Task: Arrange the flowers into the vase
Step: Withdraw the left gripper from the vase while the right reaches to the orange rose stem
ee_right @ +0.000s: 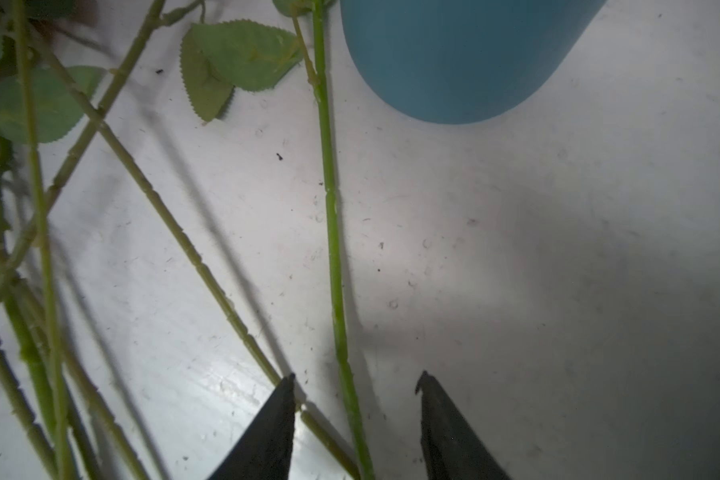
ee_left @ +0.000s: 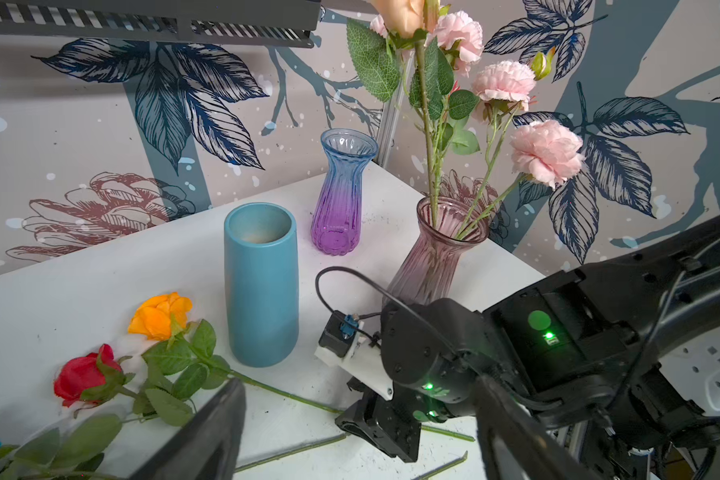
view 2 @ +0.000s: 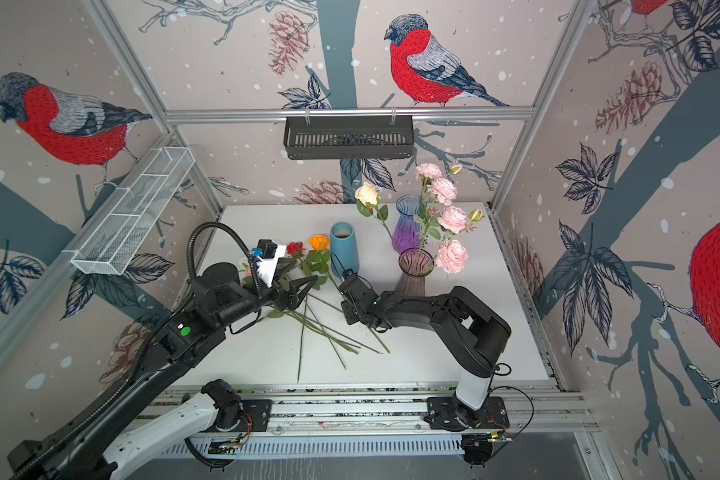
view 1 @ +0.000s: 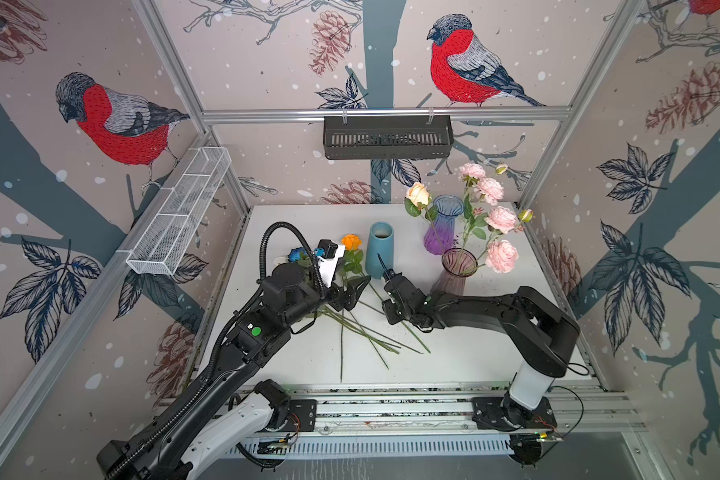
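Right jaws sit low over the white surface (view 1: pixel 454 365), just in front of the matte blue cylinder vase (view 1: pixel 380 249). In the wrist view we see both tips straddling the long green stem (ee_right: pixel 334 249) of the orange rose (view 1: pixel 351 242). They're part open w/ a gap showing either side, so nothing is gripped. That stem lies flat & runs close past the blue vase's base. Left jaws are spread wide & empty, hanging over leaves & stems of the loose pile, just left of the right jaws in both top views. We note the loose flowers lying on the surface left of the blue vase: orange rose nearest it, red rose (view 2: pixel 295 248) beside that, blue rose (view 1: pixel 297 254) further left & partly hidden behind the left arm's wrist cam. Their bare stems (view 1: pixel 366 336) cross & fan out toward the front edge. Two flowers stand in the smoky-pink ribbed glass vase (view 1: pixel 449 282), right of the blue one: a cream rose (view 1: pixel 417 193) & a pink ruffled spray (view 1: pixel 501 219) w/ several heads & buds. The blue-to-purple ribbed glass vase (view 1: pixel 445 239) stands behind it, nr the back of the surface. The cream rose's stem crosses in front of it in both top views.
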`<action>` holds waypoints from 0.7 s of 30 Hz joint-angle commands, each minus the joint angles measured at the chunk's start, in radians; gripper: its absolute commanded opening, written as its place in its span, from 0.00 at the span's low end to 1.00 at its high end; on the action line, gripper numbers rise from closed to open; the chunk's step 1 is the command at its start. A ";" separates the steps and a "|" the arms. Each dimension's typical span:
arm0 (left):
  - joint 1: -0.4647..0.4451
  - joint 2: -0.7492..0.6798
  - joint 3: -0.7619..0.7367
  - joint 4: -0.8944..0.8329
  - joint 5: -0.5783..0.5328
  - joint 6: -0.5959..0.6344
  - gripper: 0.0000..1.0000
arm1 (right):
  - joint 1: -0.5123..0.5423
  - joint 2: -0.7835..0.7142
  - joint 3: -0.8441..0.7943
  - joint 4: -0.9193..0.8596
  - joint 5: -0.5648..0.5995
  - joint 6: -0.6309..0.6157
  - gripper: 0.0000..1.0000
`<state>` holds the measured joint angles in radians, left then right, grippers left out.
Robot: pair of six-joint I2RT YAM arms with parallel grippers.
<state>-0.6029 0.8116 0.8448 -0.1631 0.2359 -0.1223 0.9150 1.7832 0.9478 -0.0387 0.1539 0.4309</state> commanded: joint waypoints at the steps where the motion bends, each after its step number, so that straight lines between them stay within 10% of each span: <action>1: 0.014 -0.008 -0.013 0.035 0.034 0.003 0.85 | -0.001 0.027 0.021 -0.026 0.039 0.024 0.41; 13: 0.083 -0.011 -0.048 0.097 0.100 -0.050 0.84 | 0.007 0.049 0.053 -0.049 0.036 -0.020 0.05; 21: 0.166 -0.007 -0.067 0.149 0.180 -0.089 0.73 | 0.053 -0.123 0.072 -0.076 0.062 -0.065 0.03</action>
<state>-0.4561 0.8028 0.7841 -0.0845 0.3553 -0.1852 0.9485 1.7115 1.0092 -0.1078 0.1883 0.3908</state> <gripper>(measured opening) 0.752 0.069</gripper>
